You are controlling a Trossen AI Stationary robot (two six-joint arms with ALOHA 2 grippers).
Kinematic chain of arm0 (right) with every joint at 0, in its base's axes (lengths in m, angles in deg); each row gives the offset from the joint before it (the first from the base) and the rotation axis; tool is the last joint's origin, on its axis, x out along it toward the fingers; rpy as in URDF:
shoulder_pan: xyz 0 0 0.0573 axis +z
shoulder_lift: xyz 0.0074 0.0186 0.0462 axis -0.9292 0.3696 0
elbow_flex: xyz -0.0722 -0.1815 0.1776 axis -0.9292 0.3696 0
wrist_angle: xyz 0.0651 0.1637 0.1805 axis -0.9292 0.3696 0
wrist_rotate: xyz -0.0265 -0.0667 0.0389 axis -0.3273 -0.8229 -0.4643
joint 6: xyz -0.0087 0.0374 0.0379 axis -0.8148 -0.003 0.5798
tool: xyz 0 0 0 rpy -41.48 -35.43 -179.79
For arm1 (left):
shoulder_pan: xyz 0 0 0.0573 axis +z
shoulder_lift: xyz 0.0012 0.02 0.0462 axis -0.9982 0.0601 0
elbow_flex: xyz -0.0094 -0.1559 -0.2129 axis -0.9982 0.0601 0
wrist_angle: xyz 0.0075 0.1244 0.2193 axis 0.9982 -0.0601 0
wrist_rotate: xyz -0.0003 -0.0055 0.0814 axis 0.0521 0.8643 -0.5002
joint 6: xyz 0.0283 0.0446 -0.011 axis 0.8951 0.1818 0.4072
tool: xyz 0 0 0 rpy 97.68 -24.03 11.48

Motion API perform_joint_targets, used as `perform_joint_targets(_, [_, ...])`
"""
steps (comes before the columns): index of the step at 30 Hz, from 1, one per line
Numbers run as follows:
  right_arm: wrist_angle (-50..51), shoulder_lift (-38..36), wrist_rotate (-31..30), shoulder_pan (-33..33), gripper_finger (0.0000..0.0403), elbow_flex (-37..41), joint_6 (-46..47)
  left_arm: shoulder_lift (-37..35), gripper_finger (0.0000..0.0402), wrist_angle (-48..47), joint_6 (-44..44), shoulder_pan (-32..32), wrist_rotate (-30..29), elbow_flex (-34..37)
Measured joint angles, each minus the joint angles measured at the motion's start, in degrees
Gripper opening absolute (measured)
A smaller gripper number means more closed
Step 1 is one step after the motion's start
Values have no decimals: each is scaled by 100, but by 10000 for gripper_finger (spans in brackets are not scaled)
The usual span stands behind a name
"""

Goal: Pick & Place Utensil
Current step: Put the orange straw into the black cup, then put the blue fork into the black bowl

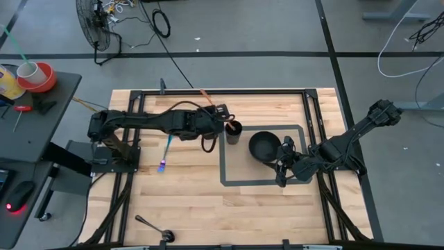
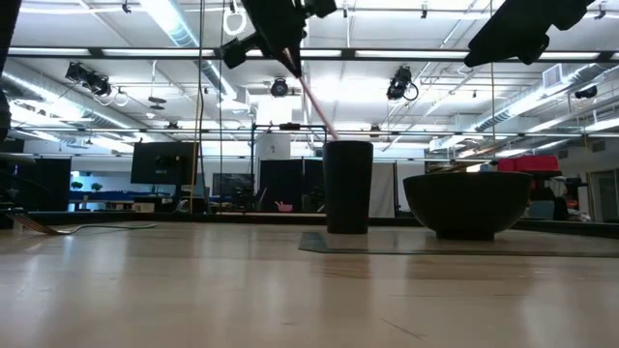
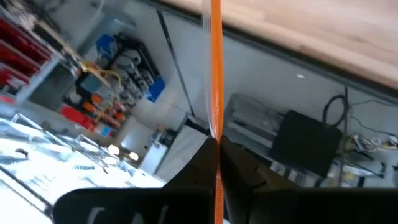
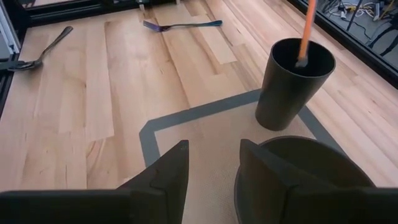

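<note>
An orange utensil (image 4: 305, 31) stands tilted with its lower end inside the dark cup (image 4: 293, 82), its middle pinched between the fingers of the left gripper (image 1: 220, 114), which hangs just above the cup. The cup stands on the table (image 1: 208, 201) at the edge of a grey taped square (image 4: 186, 118), just beside a dark bowl (image 1: 263, 146). The right gripper (image 4: 211, 168), fingers spread, waits near the bowl; a fork (image 4: 180, 25) and a spoon (image 4: 37, 53) lie well apart on the wood.
</note>
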Motion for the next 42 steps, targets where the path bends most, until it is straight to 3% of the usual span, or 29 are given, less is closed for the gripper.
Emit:
perform_joint_targets(11, [-130,2,-22,0,144,4,-7,780,16,525,569,0,185,4])
perform_joint_targets(23, [-191,2,-8,2,144,4,-45,1176,20,962,496,-79,430,8])
perform_joint_targets(27, [-201,24,-5,0,144,4,-44,1275,47,1107,274,-76,582,9])
perform_joint_targets(33, [-174,76,-3,2,144,2,-17,1271,119,1229,87,-78,744,7])
perform_joint_targets(42, [-221,76,42,2,144,2,2,1193,187,1013,-1303,-352,745,7])
